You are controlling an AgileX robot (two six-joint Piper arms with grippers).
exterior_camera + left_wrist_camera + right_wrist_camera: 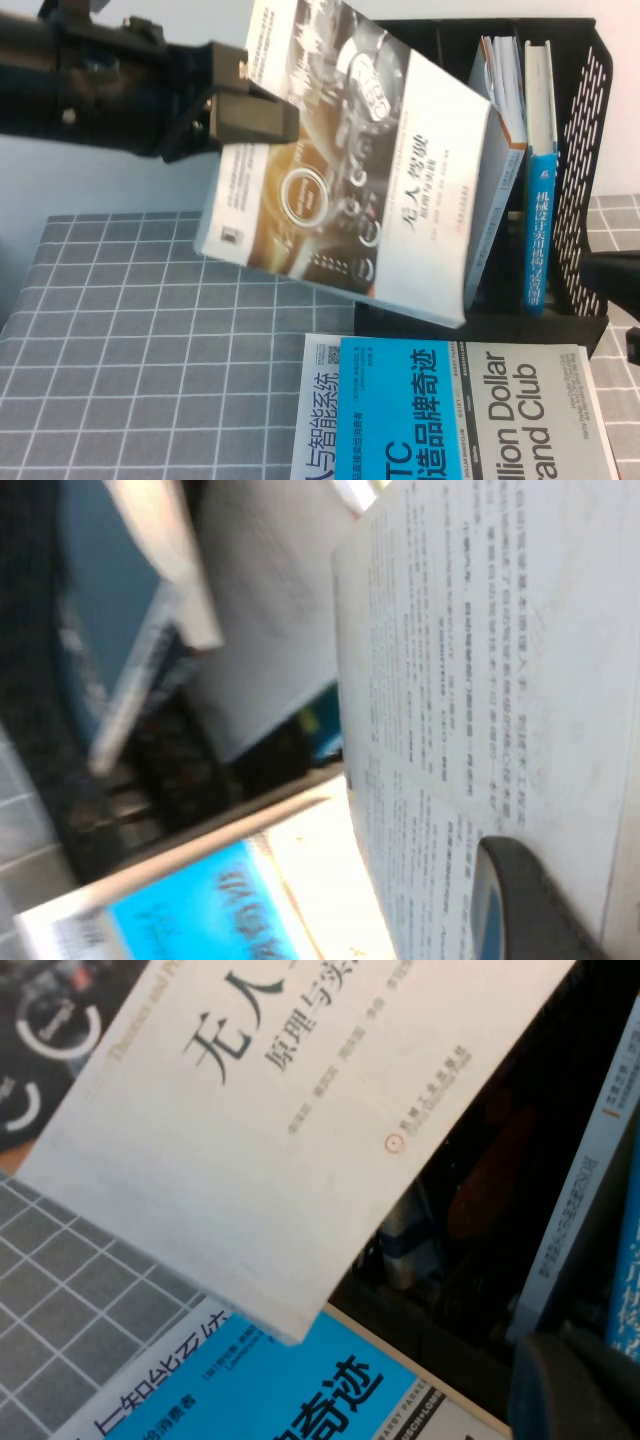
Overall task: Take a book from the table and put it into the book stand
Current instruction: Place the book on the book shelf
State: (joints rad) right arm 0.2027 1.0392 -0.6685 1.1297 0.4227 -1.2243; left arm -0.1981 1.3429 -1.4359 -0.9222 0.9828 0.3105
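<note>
My left gripper [262, 118] is shut on the book [370, 170] and holds it in the air, tilted, above the table [150, 330] and in front of the left side of the black book stand [592, 150]. The cover shows its white half with the black title and its dark half with gauges. In the left wrist view one finger pad [525, 905] presses on the book's printed back cover [500, 680]. My right gripper [615, 275] is low at the right edge, beside the stand's front corner. The right wrist view shows the book's white half [270, 1130] over the table.
A blue-spined book [540, 230] and another book [500, 90] stand upright in the stand's right part. The blue-and-white Dollar Club book [470, 410] lies on another book [318, 420] at the table's front, right below the held book.
</note>
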